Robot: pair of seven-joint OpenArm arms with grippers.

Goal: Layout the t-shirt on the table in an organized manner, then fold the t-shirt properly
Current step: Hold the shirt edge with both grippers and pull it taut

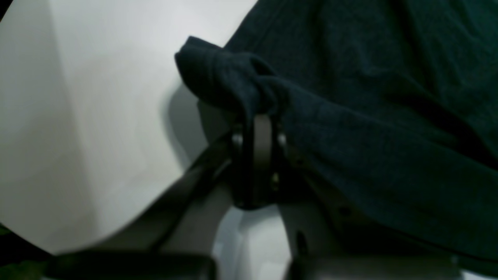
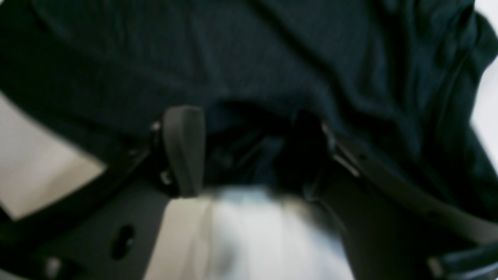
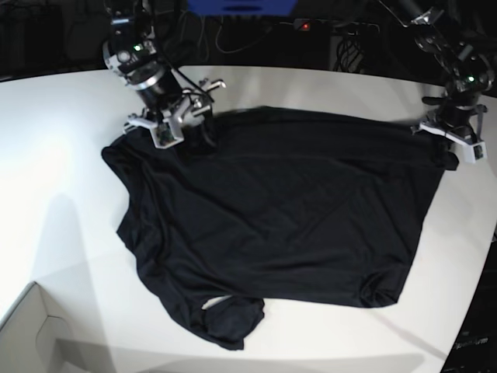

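Observation:
The black t-shirt [image 3: 279, 202] lies spread over the white table [image 3: 62, 155], wrinkled, with one sleeve curled near the front edge. My left gripper [image 3: 452, 149] is at the shirt's far right corner. In the left wrist view it [image 1: 260, 116] is shut on a bunched fold of the t-shirt [image 1: 389, 97] well above the table [image 1: 97, 97]. My right gripper [image 3: 175, 128] sits at the shirt's far left corner. In the right wrist view it [image 2: 249, 144] stands open, its fingers [image 2: 183, 147] straddling the t-shirt [image 2: 249, 58] edge over the table [image 2: 39, 171].
A white cardboard box corner [image 3: 31, 334] sticks in at the front left. The table's curved edge [image 3: 483, 287] runs down the right side, close to my left gripper. Cables and a blue object [image 3: 241, 6] lie beyond the far edge.

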